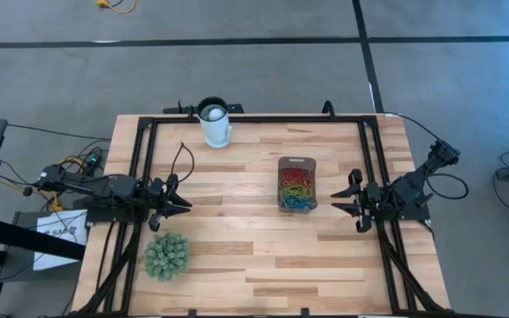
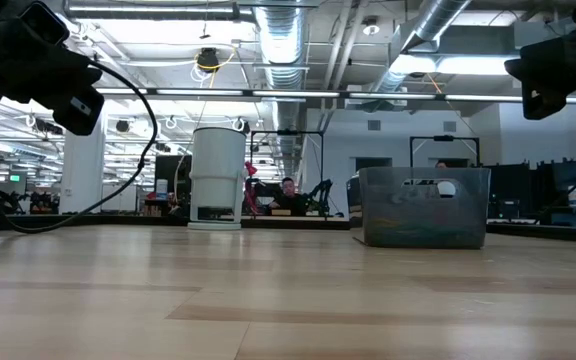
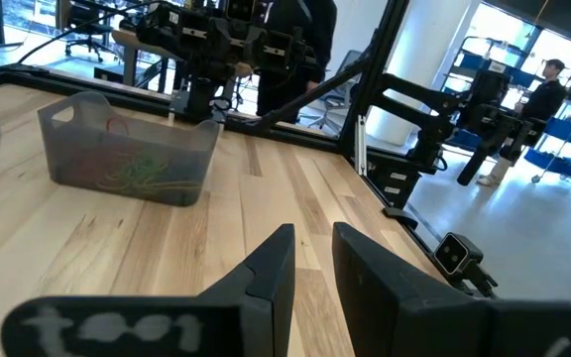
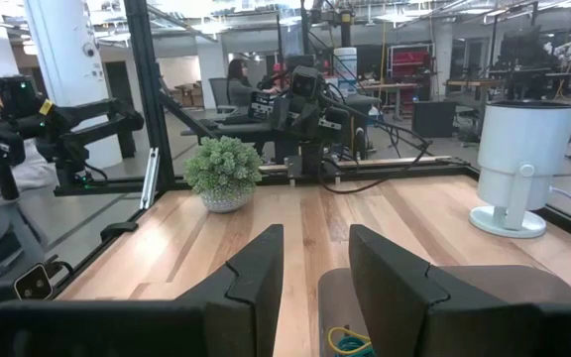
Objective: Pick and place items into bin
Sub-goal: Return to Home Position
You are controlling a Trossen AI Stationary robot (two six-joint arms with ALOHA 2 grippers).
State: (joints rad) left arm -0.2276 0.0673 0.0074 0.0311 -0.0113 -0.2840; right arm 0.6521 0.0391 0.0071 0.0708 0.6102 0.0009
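Note:
The clear grey bin stands on the table right of centre, with a pile of red, yellow, green and blue loops inside; it also shows in the low view and the left wrist view. My left gripper hovers open at the table's left edge, pointing toward the bin. My right gripper hovers open just right of the bin, above the table; the bin's near rim lies below its fingers. Neither touches anything.
A white cylindrical lamp stands near the far edge. A green potted plant sits near the left front, close to my left arm. Bare wood lies between the bin and the near edge. People and furniture show in the room beyond.

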